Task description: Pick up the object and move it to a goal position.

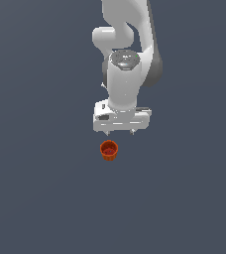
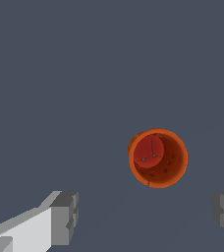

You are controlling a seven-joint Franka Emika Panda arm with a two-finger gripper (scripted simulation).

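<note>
The object, a small orange-red cup (image 1: 109, 150) with a darker red inside, stands upright on the grey floor in the exterior view, mouth up. My white gripper (image 1: 120, 132) hangs just above and behind it, a little toward the exterior view's right, pointing down. Its two short fingertips (image 1: 108, 133) are spread apart with nothing between them. From the wrist camera I look into the cup (image 2: 157, 158), which lies ahead of the open gripper (image 2: 146, 219) and apart from both grey pads (image 2: 65, 216).
A plain dark grey floor (image 1: 40, 198) fills both views. No other objects, walls or edges show. The white arm (image 1: 127, 44) rises above the gripper to the frame's top.
</note>
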